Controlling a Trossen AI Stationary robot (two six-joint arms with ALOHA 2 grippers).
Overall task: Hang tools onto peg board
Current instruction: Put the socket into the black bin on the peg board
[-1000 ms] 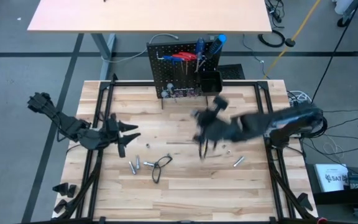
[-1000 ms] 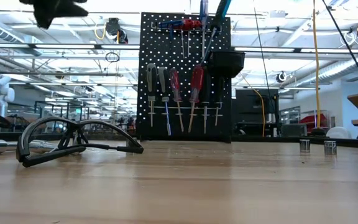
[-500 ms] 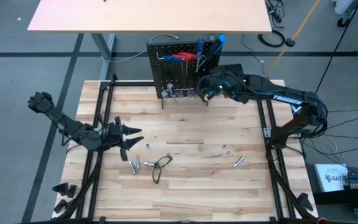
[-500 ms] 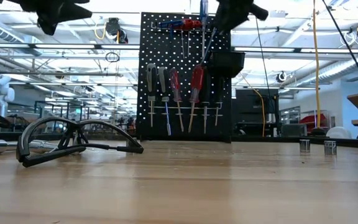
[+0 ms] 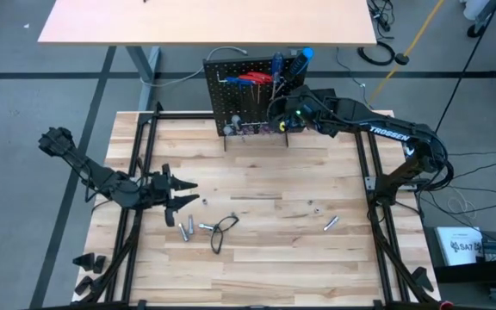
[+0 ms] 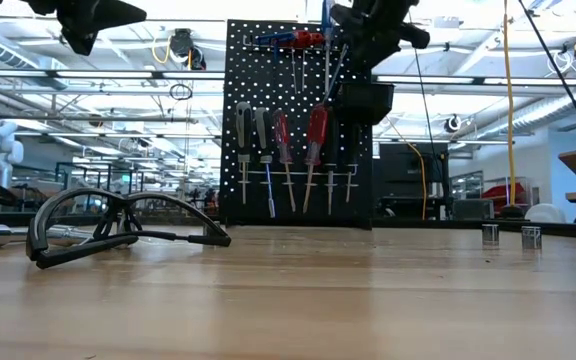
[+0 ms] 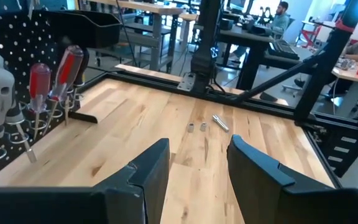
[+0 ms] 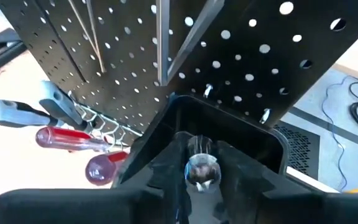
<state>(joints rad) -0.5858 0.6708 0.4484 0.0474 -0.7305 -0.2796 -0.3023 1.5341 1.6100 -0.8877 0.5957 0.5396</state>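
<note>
**Two arms at the table, the right one up at the peg board**

Two dark arms work over the wooden table (image 5: pixel 257 172), which fills the middle of the high view. At the table's far edge, in the upper centre of that frame, the peg board (image 5: pixel 241 96) stands upright. It carries screwdrivers with red handles (image 6: pixel 298 135) on its hooks, and a small black bin (image 6: pixel 367 100) hangs at its right side.

The right gripper (image 5: pixel 288 112) is at the upper centre of the high view, just above this bin. In the right wrist view a small silver bit (image 8: pixel 201 168) sits between the fingers, over the bin's mouth; I cannot tell if the fingers grip it or have let it go.

The left gripper (image 5: pixel 179 194) hovers at the left of centre in the high view, fingers (image 7: pixel 148 177) apart and holding nothing.

On the table, lower centre of the high view, lie a pair of black safety glasses (image 5: pixel 222 228), two silver bits (image 5: pixel 186 228) beside it, and one more bit (image 5: pixel 330 224) to the right.
</note>
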